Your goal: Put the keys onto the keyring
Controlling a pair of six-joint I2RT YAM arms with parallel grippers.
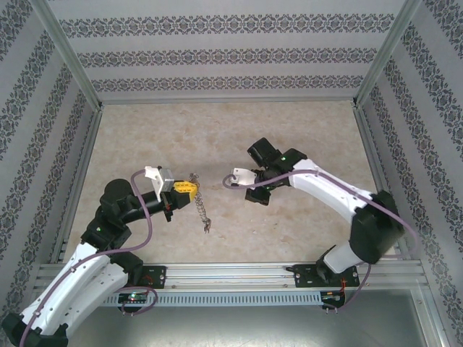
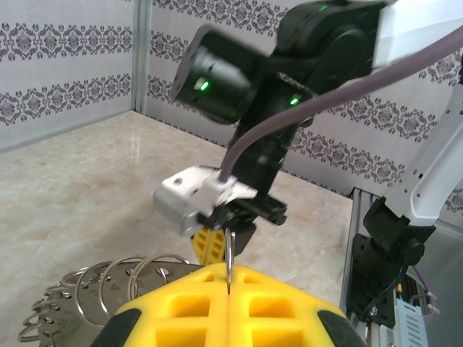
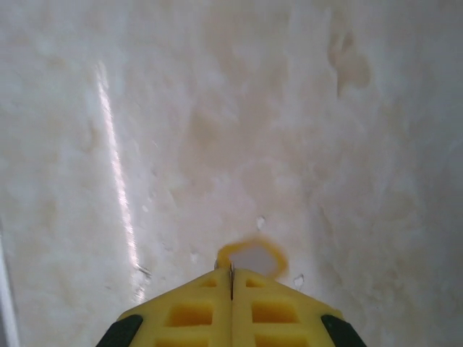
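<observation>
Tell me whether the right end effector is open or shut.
Shut: on the right end effector the yellow fingers meet along a thin seam, pinching a key whose yellow head pokes out past the tips.

The key (image 3: 253, 249) and gripper fingers (image 3: 181, 311) are showing yellow, the keyring (image 2: 101, 289) silvery grey. Grey damask is banding the walls (image 1: 231, 43).

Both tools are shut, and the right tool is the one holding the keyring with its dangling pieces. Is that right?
Not quite. Both tools are shut, but it is the left tool that holds the keyring with its dangling pieces. The left wrist view shows the thin ring pinched between that tool's own yellow fingers. The right tool seems shut on a yellow key instead.
</observation>
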